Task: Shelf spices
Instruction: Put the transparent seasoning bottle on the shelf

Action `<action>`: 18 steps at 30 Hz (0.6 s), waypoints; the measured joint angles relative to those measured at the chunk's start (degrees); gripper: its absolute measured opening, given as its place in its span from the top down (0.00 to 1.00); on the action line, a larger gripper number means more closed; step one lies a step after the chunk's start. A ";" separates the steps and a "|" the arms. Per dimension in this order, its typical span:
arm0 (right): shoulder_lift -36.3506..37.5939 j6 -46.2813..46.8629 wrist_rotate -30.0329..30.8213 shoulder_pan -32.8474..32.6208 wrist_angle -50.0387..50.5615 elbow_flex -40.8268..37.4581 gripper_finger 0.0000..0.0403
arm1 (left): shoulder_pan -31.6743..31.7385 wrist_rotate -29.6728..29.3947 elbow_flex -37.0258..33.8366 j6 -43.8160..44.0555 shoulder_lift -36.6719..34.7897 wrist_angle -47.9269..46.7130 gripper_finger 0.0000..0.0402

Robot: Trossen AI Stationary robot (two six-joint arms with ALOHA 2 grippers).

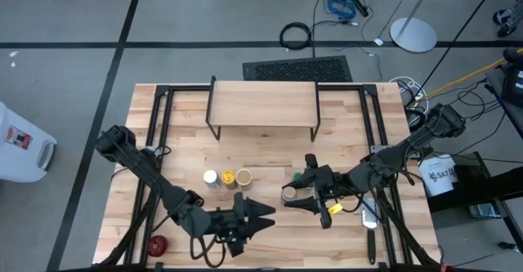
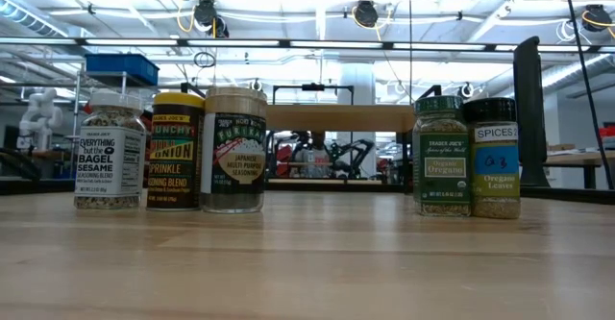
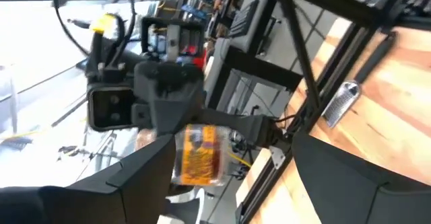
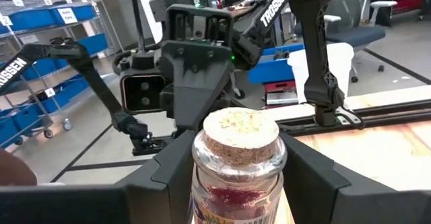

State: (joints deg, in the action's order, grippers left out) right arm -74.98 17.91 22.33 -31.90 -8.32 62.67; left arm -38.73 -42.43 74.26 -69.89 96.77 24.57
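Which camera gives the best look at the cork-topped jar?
The right wrist view: the cork-topped jar fills it, close up. The high view shows only its top; the left wrist view its label; the low view nothing.

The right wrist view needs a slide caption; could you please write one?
Right gripper shut on a cork-stoppered glass jar, facing the open left gripper.

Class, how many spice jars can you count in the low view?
5. Left group: bagel sesame jar, yellow-lidded onion jar, Japanese seasoning jar. Right pair: green-lidded oregano jar, dark-lidded oregano jar. Others may be out of this view.
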 joint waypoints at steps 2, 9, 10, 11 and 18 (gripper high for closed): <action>0.00 0.04 -0.01 0.00 0.00 0.00 0.57 | 0.46 -0.19 0.00 0.41 0.00 0.80 0.22; 0.00 0.07 -0.22 0.00 0.04 0.00 0.57 | 2.18 -1.86 0.00 -0.56 -0.02 0.63 0.08; 0.00 0.07 -0.22 0.00 0.13 0.00 0.57 | 2.11 -0.45 0.00 -1.52 -0.02 0.67 0.07; 0.00 0.07 -0.22 0.00 0.23 0.00 0.57 | 2.00 0.82 0.00 -2.75 -0.02 0.92 0.05; 0.00 0.74 -0.22 0.00 0.42 0.00 0.57 | 2.27 1.37 0.00 -5.01 -0.02 2.18 0.01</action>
State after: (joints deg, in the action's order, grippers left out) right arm -74.98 18.65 22.11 -31.90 -7.90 62.67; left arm -36.46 -41.06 74.26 -74.89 96.75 26.75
